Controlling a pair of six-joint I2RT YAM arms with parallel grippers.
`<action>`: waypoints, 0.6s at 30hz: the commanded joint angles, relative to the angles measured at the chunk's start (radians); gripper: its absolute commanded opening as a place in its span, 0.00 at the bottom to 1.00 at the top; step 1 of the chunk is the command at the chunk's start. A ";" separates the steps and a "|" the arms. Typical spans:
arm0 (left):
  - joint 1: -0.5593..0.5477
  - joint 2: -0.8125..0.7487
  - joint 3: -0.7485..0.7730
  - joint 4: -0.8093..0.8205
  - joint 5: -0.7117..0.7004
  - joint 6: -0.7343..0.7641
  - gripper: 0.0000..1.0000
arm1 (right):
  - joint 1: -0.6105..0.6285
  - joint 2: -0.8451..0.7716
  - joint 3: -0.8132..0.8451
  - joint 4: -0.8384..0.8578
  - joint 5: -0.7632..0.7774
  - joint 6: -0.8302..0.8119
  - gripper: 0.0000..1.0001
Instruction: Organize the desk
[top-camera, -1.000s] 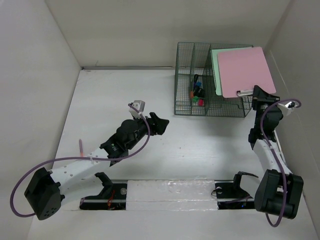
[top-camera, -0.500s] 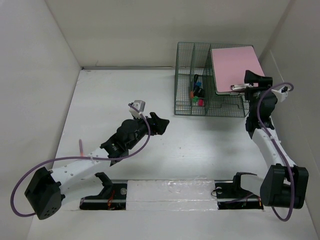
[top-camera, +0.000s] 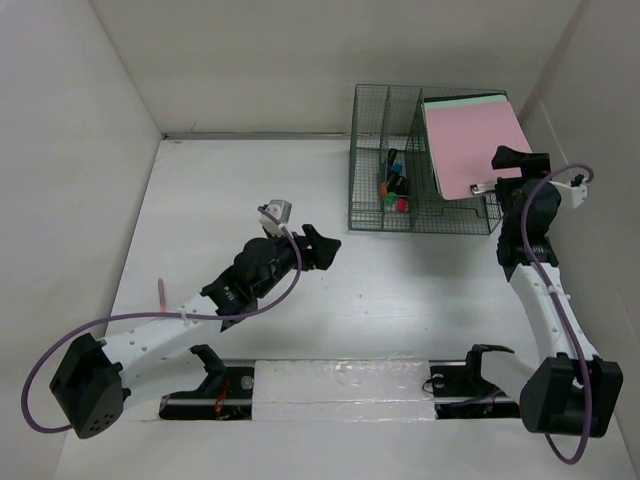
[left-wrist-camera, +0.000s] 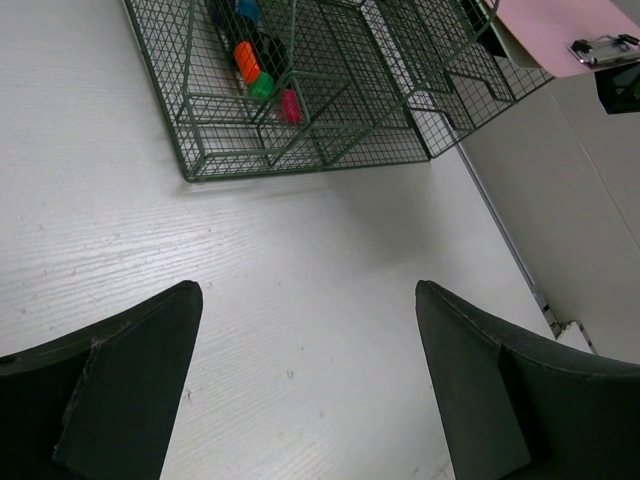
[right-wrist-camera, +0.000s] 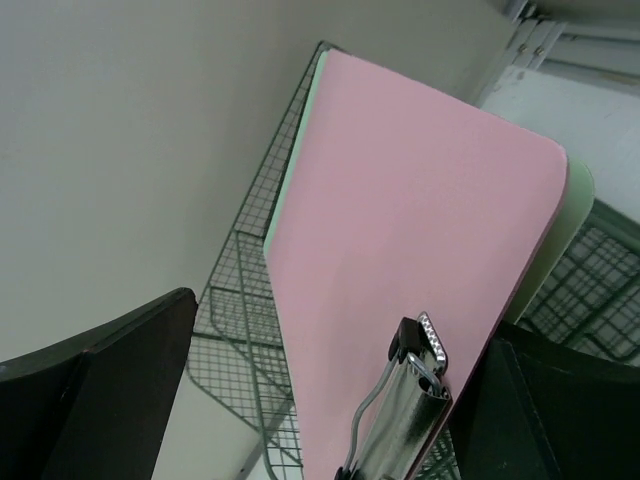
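Note:
The desk (top-camera: 400, 290) is a white tabletop. At its back right stands a green wire organizer (top-camera: 380, 215), and a pink clipboard (top-camera: 470, 140) leans in its right slot in front of a pale green board. My right gripper (top-camera: 515, 165) is open at the clipboard's clip end. In the right wrist view its jaws (right-wrist-camera: 340, 330) stand wide on either side of the pink clipboard (right-wrist-camera: 400, 220) and metal clip (right-wrist-camera: 405, 400), gripping nothing. My left gripper (top-camera: 322, 250) hangs open over bare desk (left-wrist-camera: 300, 260), with nothing between its jaws (left-wrist-camera: 308, 300).
Coloured markers (top-camera: 395, 185) lie in the organizer's middle compartment, also seen as markers (left-wrist-camera: 255, 75) in the left wrist view. White walls close in the desk on the left, back and right; the right wall (top-camera: 600, 200) is next to my right arm.
My right gripper has opened and let go of the pink clipboard, which leans in its slot. The left jaws have widened slightly.

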 joint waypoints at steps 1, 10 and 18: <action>0.004 0.010 0.061 0.030 0.018 0.014 0.85 | 0.002 -0.042 0.005 -0.127 0.117 -0.080 1.00; 0.004 0.005 0.068 0.030 0.021 0.017 0.92 | -0.007 0.097 0.210 -0.340 0.091 -0.264 1.00; 0.004 0.008 0.074 0.021 0.031 0.017 0.92 | 0.114 0.333 0.528 -0.587 0.237 -0.419 1.00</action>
